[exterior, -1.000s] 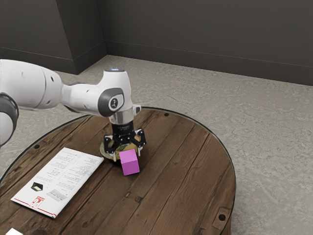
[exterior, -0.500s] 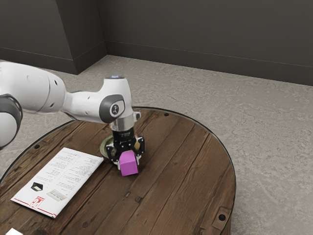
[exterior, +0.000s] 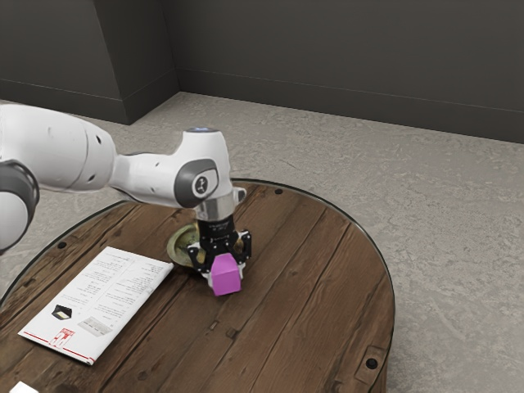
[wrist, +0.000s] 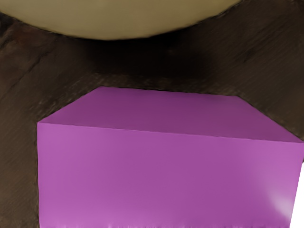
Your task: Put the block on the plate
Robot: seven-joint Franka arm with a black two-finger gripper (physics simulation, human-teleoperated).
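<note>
My gripper is low over the round table in the exterior view, its fingers shut on the pink-purple block from two sides. The block hides part of the fingers, and whether its underside touches the table I cannot tell. Large in the wrist view, the block fills the lower part. The round olive-yellow plate lies just behind the hand, partly covered by it. In the wrist view, the plate has its curved edge apart from the block.
A printed white booklet lies on the wooden table, toward the exterior view's left from the plate. A small white item shows at the exterior view's lower edge. Bare wood extends toward the exterior view's right.
My hand came down around the block and its fingers drew closer together. Hand and block then shifted slightly toward the exterior view's right, and the block turned a little, uncovering more of the plate.
</note>
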